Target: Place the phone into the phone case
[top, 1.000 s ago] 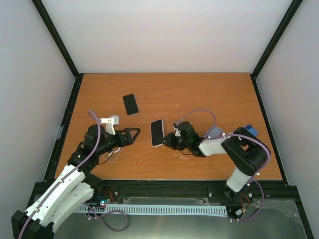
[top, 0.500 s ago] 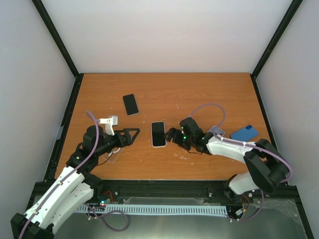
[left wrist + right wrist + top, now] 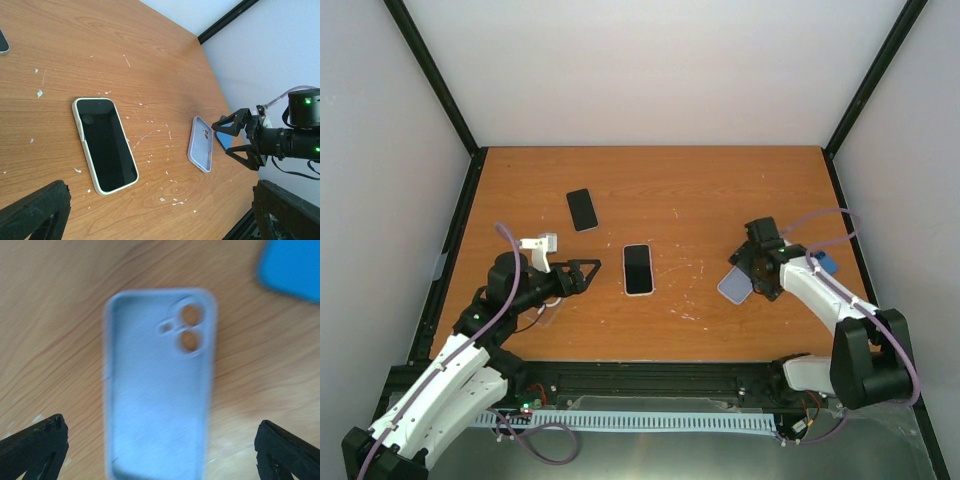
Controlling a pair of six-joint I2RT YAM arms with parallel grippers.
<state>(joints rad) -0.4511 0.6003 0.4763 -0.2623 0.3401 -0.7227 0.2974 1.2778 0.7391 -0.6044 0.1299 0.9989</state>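
Observation:
A black phone with a white rim (image 3: 638, 269) lies flat and face up in the middle of the table (image 3: 670, 190), also in the left wrist view (image 3: 105, 145). A lavender phone case (image 3: 734, 287) lies empty, hollow side up, to its right (image 3: 201, 143). My right gripper (image 3: 752, 267) hangs open just over that case (image 3: 159, 380), its fingers on either side and holding nothing (image 3: 160, 452). My left gripper (image 3: 587, 273) stands open left of the white-rimmed phone and is empty (image 3: 160, 220).
A second black phone (image 3: 582, 209) lies at the back left. A blue phone-shaped thing (image 3: 827, 263) lies right of the lavender case, partly behind my right arm, and shows in the right wrist view (image 3: 292, 267). White flecks dot the wood.
My right gripper opened and let go of the white-rimmed phone, which now lies flat. The right arm then swung right to above the lavender case. The left arm stayed still.

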